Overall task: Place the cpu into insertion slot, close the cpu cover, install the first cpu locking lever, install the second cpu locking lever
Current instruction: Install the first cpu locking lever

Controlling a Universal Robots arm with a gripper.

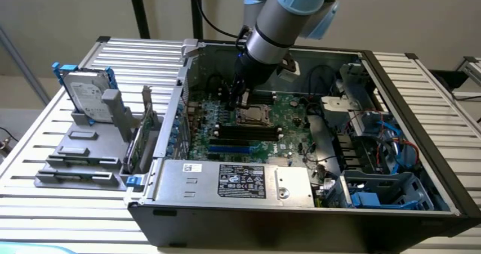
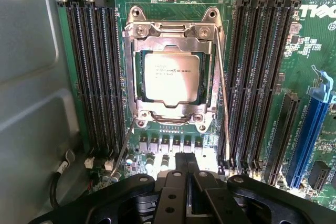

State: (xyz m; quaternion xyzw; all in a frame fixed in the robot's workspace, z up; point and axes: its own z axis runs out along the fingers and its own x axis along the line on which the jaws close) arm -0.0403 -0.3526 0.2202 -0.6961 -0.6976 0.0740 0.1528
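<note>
**Status.** The tool [image 2: 184, 174] is closed, its fingers together and holding nothing. It hangs over the board just short of the slot [image 2: 140, 85]. In the exterior view the tool [image 1: 242, 103] reaches down into the open case [image 1: 301, 231].

**Task parts.**
- The diagonal lever [image 2: 125, 148] is nearest the tool. It juts out from the socket corner toward the memory slots and is clearly unlatched.
- The side lever [image 2: 224, 108] runs along one edge of the socket. Whether it is latched cannot be told.
- The cpu [image 2: 172, 78] sits square in the slot.
- The cover [image 2: 173, 38] lies flat over the cpu's edges, and the chip shows through its cut-out.

**Step in hand (judgement).** The cpu is placed and the cover is closed, so the lever work is in hand. It calls for the closed tip to bear on a thin rod, press it down and guide it under its catch without slipping onto the memory slots beside it.

**Count.**
- Board: one cpu, one cover, two levers. There are two memory banks [image 2: 92, 72], one either side of the socket, with four slots in each as far as can be seen. There is one blue slot [image 2: 315, 124].
- Further off: one labelled grey box [image 1: 233, 181] inside the case and one drive [image 1: 87, 96] on a stand on the worktop [image 1: 45, 209].
</note>
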